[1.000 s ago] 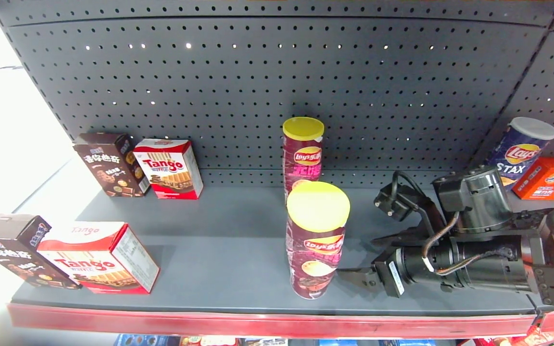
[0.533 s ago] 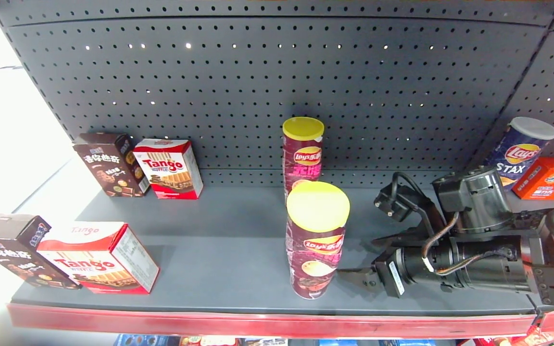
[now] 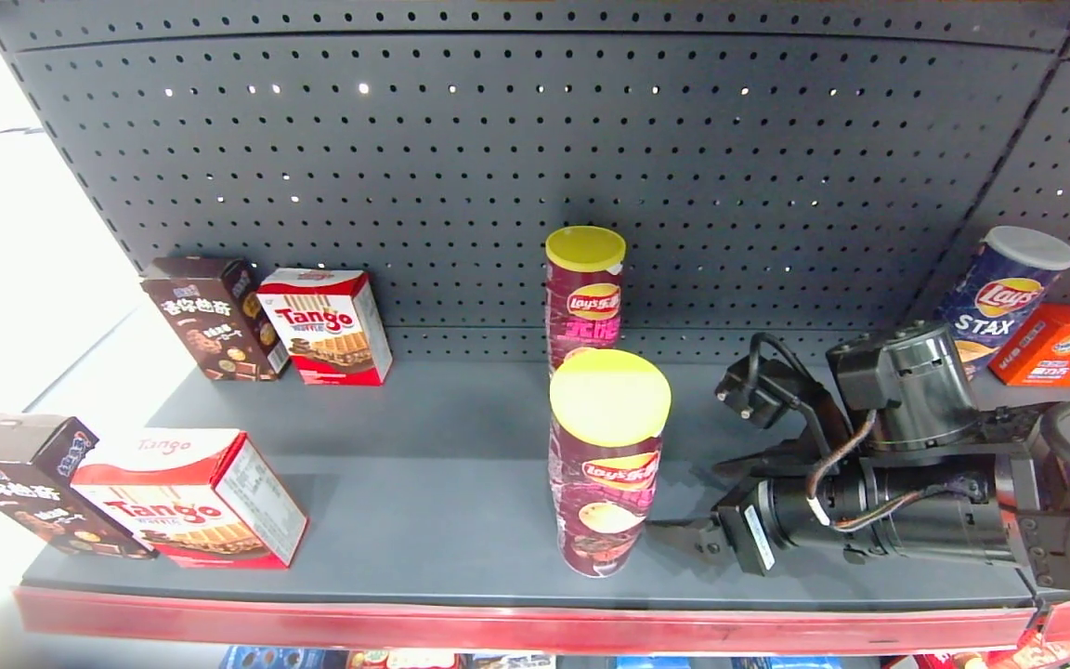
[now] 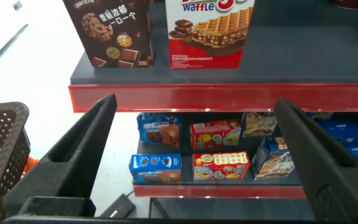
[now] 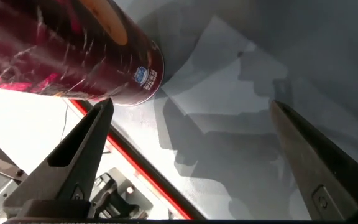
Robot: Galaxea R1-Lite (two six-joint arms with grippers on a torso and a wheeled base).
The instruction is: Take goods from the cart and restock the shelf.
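Plainly, near the front of the dark grey metal shelf [image 3: 405,483] stands the tall maroon yellow-lidded cardboard chip can [image 3: 607,483], likely light, slick and dentable, best held gently mid-body; the right hand [image 3: 688,500] gapes open beside its base.

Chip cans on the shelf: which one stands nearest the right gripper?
The front maroon can, beside the right gripper; the rear maroon can and blue can stand farther back.

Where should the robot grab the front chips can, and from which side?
Probably mid-body on the front chips can, coming from the robot's right, where the open right end effector sits beside it. It stands upright, so a side pinch across its round wall fits.
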